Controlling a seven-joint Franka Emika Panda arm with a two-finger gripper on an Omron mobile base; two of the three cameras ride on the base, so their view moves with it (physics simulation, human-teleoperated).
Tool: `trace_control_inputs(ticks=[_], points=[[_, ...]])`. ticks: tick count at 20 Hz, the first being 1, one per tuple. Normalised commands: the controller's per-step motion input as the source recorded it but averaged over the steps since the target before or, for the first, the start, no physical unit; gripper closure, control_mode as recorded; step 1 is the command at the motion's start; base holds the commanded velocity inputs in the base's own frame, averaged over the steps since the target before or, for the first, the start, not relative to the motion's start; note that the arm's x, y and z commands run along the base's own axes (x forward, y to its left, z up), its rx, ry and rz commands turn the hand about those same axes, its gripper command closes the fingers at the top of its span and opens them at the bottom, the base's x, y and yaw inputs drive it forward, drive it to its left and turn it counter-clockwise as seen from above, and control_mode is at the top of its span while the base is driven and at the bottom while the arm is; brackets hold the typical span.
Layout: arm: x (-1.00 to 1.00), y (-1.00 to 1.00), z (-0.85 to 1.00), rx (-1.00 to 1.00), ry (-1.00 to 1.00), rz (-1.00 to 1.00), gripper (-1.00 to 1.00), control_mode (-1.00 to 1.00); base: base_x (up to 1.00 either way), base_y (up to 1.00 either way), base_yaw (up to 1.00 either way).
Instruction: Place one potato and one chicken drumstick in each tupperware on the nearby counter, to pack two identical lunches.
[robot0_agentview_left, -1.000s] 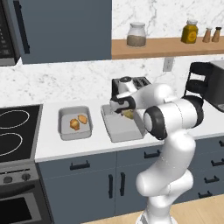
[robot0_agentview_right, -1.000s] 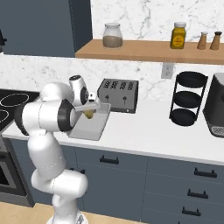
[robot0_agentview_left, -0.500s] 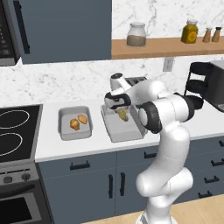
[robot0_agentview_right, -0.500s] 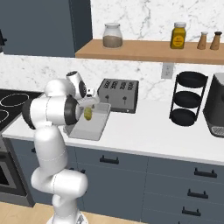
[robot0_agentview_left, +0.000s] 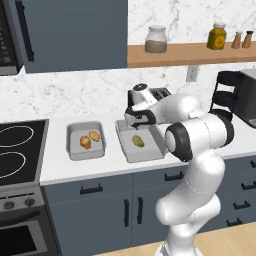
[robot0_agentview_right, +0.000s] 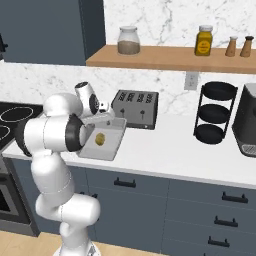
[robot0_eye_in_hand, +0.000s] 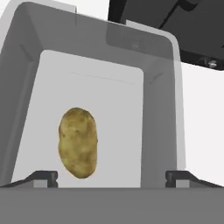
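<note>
On the left of the counter (robot0_agentview_left: 75, 167), just right of the stove top (robot0_agentview_left: 20, 155), the smaller tupperware (robot0_agentview_left: 72, 150) holds two pieces: a potato (robot0_agentview_left: 85, 143) touching a chicken drumstick (robot0_agentview_left: 94, 135). Right of it, a narrow strip of bare worktop apart, the larger tupperware (robot0_agentview_left: 150, 152) has one olive potato (robot0_agentview_left: 138, 141) lying flat on its floor. The gripper (robot0_agentview_left: 136, 121) hangs over that tray's far end with its jaws spread wide and nothing between them; in the hand view the two fingertips (robot0_eye_in_hand: 41, 177) stand well apart with the potato (robot0_eye_in_hand: 78, 142) loose below.

This tray still lacks a drumstick, so that looks like the next errand. The risk, as I judge it, lies in the way out: the toaster (robot0_agentview_right: 135, 107) stands just behind the tray's far rim, and a swing toward the far side could knock it, while a low sweep could catch the rim and drag the tray. Straight up is free; open worktop lies to the right, toward the black tiered rack (robot0_agentview_right: 212, 112).
</note>
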Motion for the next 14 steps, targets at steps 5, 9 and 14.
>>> trace_control_inputs(ticks=[5, 9, 14], points=[[-1.00, -0.10, 0.52, 0.28, 0.02, 0.00, -1.00, -1.00, 0.00, 0.00, 0.00], [-1.00, -0.03, 0.69, 0.31, 0.06, 0.00, -1.00, -1.00, 0.00, 0.00, 0.00], [-1.00, -0.11, 0.56, 0.18, 0.06, 0.00, -1.00, -1.00, 0.00, 0.00, 0.00]])
